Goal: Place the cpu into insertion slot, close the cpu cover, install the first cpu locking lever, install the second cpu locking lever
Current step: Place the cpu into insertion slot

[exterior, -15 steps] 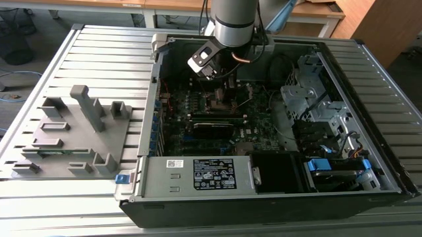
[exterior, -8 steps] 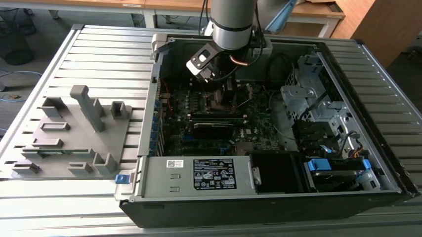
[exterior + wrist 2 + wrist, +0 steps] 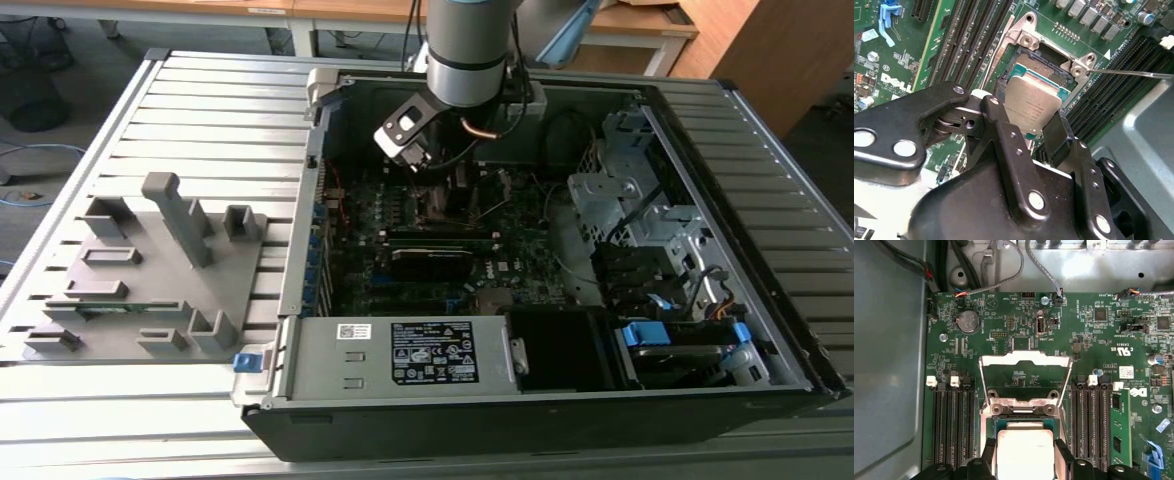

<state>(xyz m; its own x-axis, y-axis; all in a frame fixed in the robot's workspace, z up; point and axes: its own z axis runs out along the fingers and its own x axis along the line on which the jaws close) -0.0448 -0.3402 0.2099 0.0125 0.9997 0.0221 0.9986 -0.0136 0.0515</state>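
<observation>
Black hand (image 3: 1026, 119) is pinching the cpu (image 3: 1034, 97) over its slot (image 3: 1038, 62); the first wrist view is showing the cpu cover (image 3: 1024, 359) standing open.

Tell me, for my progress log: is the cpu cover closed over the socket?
No, in the first wrist view the cpu cover stands flipped open, motherboard showing through its window.
</observation>
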